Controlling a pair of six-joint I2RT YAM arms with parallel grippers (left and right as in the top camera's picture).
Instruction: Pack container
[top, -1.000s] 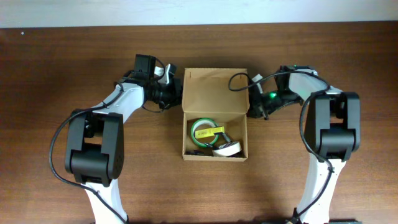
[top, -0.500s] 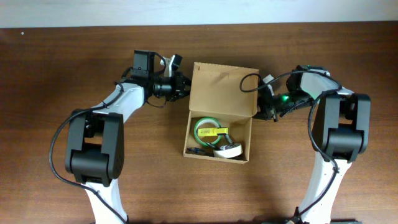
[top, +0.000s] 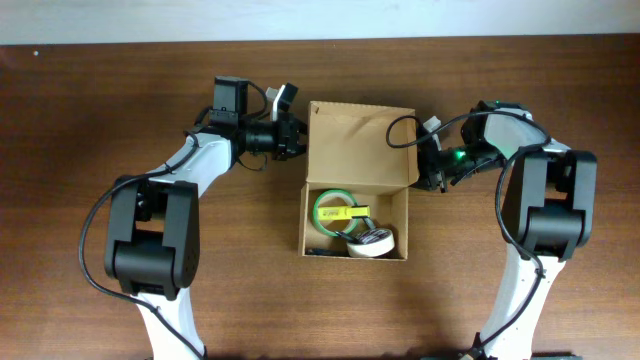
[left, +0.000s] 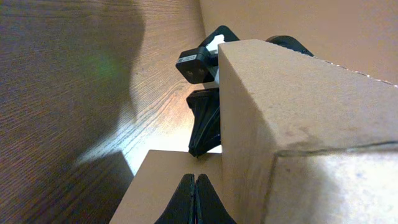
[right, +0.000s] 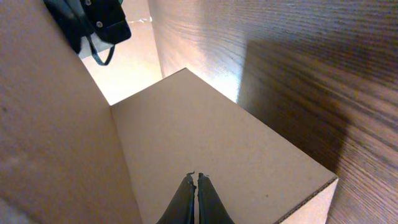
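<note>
The container (top: 358, 148) is a tan cardboard box in the middle of the table, its flap lid lifted at the far side. Inside the open body lie a green tape roll (top: 333, 209) with a yellow highlighter lying on it and a white tape roll (top: 366, 240). My left gripper (top: 302, 137) is shut, its tips against the lid's left edge. In the left wrist view the shut left gripper (left: 195, 179) rests on cardboard beside a box wall (left: 280, 106). My right gripper (top: 420, 173) is shut at the lid's right edge. In the right wrist view the right gripper (right: 193, 178) presses on a flat cardboard panel (right: 205, 130).
The dark wooden table (top: 90, 290) surrounds the box. A pale wall strip (top: 320, 18) runs along the far edge. Both arm bases (top: 150, 250) stand at the near side, left and right of the box. The opposite arm's black gripper (left: 202, 118) shows past the box in the left wrist view.
The box has slid a little to the right and toward the near side, and now sits slightly skewed. Both grippers have shifted right with it and stay shut.
</note>
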